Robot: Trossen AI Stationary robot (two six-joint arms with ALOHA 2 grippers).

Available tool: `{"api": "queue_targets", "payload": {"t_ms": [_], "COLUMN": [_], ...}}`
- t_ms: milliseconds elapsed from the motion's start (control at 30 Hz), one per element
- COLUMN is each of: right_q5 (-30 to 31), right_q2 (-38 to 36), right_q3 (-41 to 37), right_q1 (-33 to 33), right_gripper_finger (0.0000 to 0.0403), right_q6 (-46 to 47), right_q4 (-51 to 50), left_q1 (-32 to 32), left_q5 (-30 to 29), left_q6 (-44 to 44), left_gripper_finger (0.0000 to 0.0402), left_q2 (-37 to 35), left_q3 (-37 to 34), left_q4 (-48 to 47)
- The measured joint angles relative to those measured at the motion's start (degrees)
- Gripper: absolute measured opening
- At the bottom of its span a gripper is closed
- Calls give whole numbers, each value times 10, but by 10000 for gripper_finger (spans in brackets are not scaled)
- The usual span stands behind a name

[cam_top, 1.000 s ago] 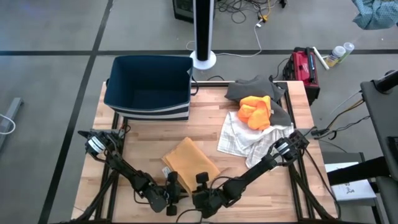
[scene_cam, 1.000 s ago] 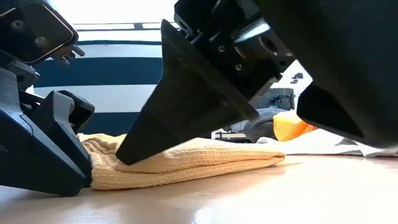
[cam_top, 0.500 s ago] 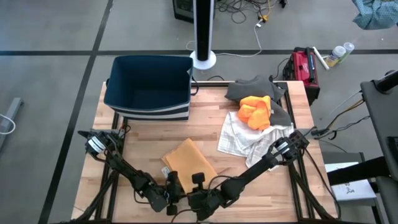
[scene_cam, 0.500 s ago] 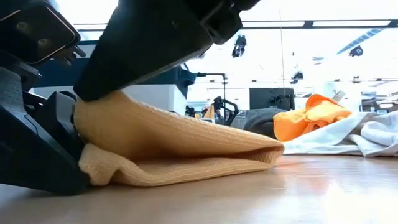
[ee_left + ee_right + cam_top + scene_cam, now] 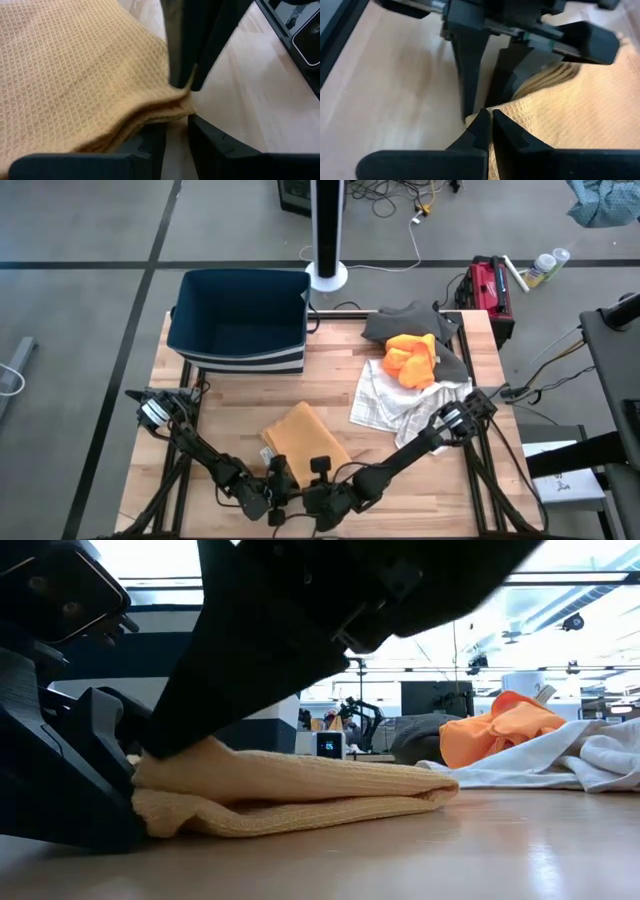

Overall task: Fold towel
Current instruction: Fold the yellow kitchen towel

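A yellow waffle-weave towel [image 5: 305,440] lies folded in several layers on the wooden table [image 5: 220,410], near the front edge. Both grippers meet at its near corner. My left gripper [image 5: 283,486] comes from the left and is shut on the lower layers [image 5: 150,117]. My right gripper [image 5: 312,486] comes from the right and is shut on the upper layer's corner [image 5: 492,109]. In the low view the upper layer [image 5: 300,775] sits slightly raised above the lower layers [image 5: 280,818]. My left gripper pinches the stacked lower layers at the towel's near corner [image 5: 167,116] between its two fingers [image 5: 215,142], slanting down from the table's left. Those layers rest on the table. My right gripper pinches the upper layer's near corner [image 5: 186,86] between its fingertips [image 5: 479,125], slanting down from the right. That corner is held a little above the lower layers, and the rest of the layer lies on the stack.
A dark blue bin [image 5: 240,320] stands at the far left. At the far right lies a heap of cloths: white [image 5: 395,400], orange [image 5: 412,358] and grey [image 5: 405,325]. Bare wood lies between the towel and the bin.
My right gripper, which lay on top of the towel a second ago, has taken hold of the upper layer's near corner and raised it off the lower layers. The layer bulged high half a second ago and has settled lower now. The lower layers have stayed put.
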Motion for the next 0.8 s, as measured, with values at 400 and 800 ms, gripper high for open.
{"api": "queue_targets", "payload": {"t_ms": [400, 800], "right_q5": [5, -14], "right_q2": [-20, 24], "right_q3": [7, 3], "right_q1": [2, 1], "right_gripper_finger": [2, 2], "right_q6": [-6, 20], "right_q4": [1, 25], "left_q1": [0, 0], "left_q5": [2, 4], "left_q6": [-4, -6], "left_gripper_finger": [77, 77], "left_q2": [0, 0], "left_q3": [-1, -1], "left_q4": [0, 0]}}
